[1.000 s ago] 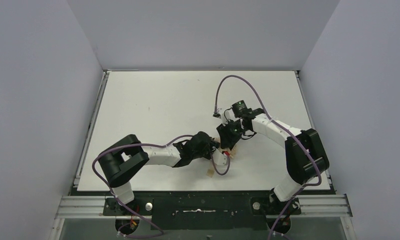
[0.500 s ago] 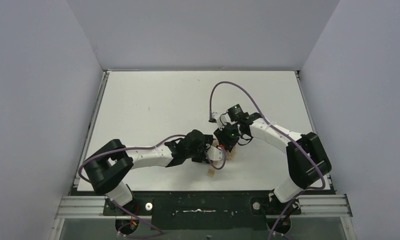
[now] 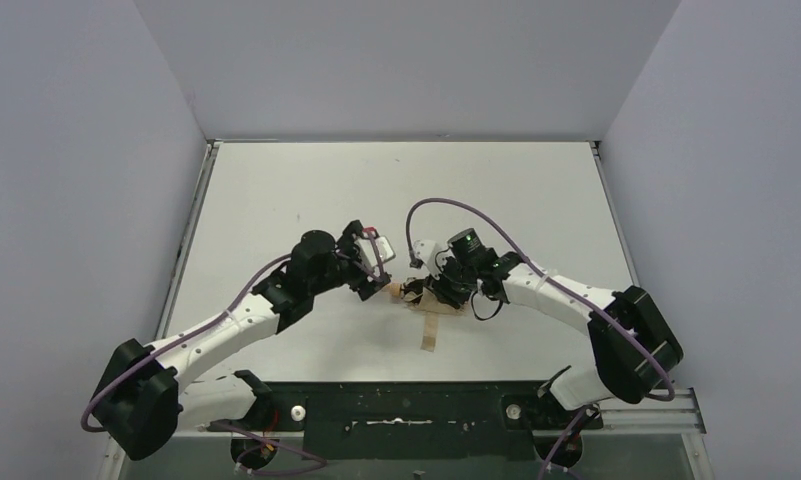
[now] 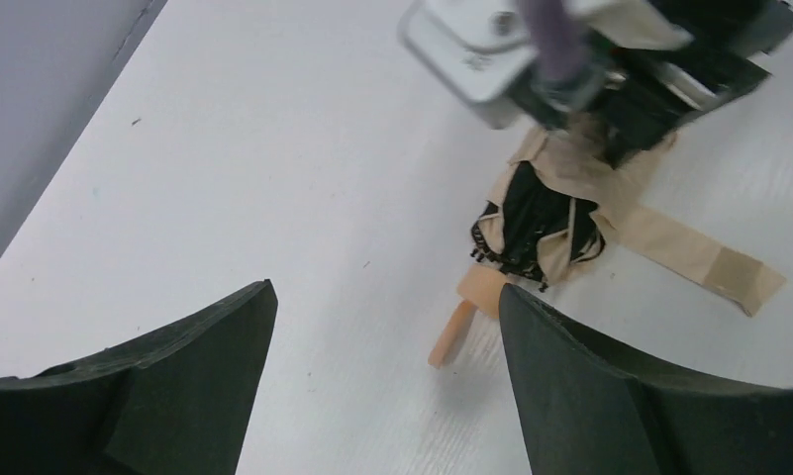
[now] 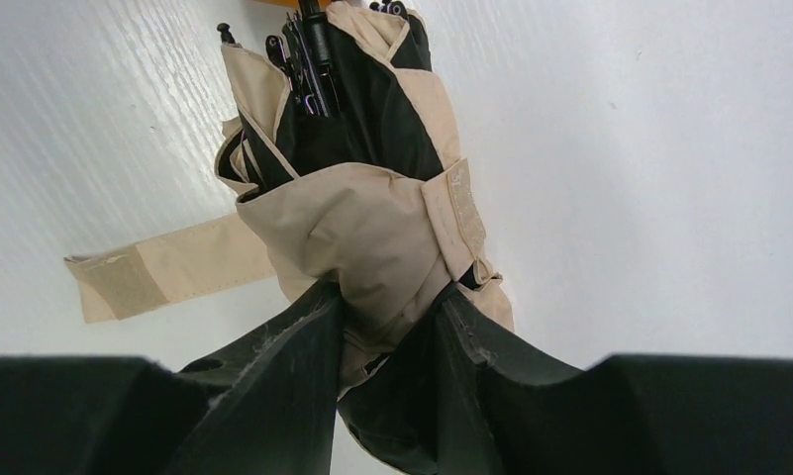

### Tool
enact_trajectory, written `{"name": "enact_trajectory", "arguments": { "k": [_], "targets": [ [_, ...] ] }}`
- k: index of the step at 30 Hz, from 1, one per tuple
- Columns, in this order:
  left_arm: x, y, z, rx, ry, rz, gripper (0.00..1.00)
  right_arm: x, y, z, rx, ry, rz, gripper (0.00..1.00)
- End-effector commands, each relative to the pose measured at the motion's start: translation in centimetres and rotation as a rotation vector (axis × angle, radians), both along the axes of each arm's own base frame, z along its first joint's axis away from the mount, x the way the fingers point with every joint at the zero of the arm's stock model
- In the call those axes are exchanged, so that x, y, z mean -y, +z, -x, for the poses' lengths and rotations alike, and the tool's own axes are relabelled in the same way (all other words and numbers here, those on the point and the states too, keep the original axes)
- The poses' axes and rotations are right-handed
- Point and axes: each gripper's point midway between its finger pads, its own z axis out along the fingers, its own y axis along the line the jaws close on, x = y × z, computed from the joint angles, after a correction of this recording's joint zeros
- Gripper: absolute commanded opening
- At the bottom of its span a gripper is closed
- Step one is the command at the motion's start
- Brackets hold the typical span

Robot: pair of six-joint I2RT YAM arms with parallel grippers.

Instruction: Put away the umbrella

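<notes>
The umbrella (image 3: 414, 292) lies folded on the white table (image 3: 276, 200), a bundle of beige fabric (image 5: 372, 218) round black ribs (image 4: 536, 213). Its tan handle (image 4: 453, 332) points toward the left arm, and its strap (image 3: 429, 330) trails loose toward the near edge. My right gripper (image 5: 387, 297) is shut on the fabric at the umbrella's canopy end, where the right arm (image 3: 536, 285) reaches in from the right. My left gripper (image 4: 387, 292) stands open just left of the handle, above bare table, holding nothing; from above it (image 3: 373, 272) sits close to the umbrella's left end.
Grey walls (image 3: 96, 150) close in the table on three sides. A purple cable (image 3: 456, 205) arches over the right wrist. The black rail (image 3: 406, 410) with both arm bases runs along the near edge.
My left gripper has opened, let go of the umbrella and drawn back up and to the left. The right gripper has barely moved, still holding the umbrella, which now lies more to the left.
</notes>
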Motion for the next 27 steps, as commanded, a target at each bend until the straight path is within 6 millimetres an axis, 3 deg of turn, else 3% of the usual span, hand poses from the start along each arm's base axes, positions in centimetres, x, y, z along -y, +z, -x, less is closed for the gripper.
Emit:
{"name": "enact_trajectory", "arguments": {
  "k": [1, 8, 14, 21, 27],
  "targets": [
    [-0.3, 2.6, -2.3, -0.057, 0.076, 0.167, 0.82, 1.9, -2.1, -0.5, 0.137, 0.054, 0.146, 0.18],
    [-0.3, 2.5, -5.4, -0.136, 0.117, 0.17, 0.85, 1.9, -3.4, 1.5, 0.217, 0.231, 0.263, 0.16],
    [0.2, 1.2, -6.8, -0.226, 0.128, 0.095, 0.86, 2.0, -3.7, 2.8, 0.274, 0.31, 0.268, 0.14],
    [2.2, -0.3, -5.3, -0.446, 0.053, 0.079, 0.85, 2.4, -4.8, 5.2, 0.349, 0.442, 0.323, 0.12],
    [3.8, -2.3, -2.5, -0.571, -0.071, 0.075, 0.84, 2.2, -3.8, 4.6, 0.51, 0.431, 0.358, 0.12]
  ]
}}
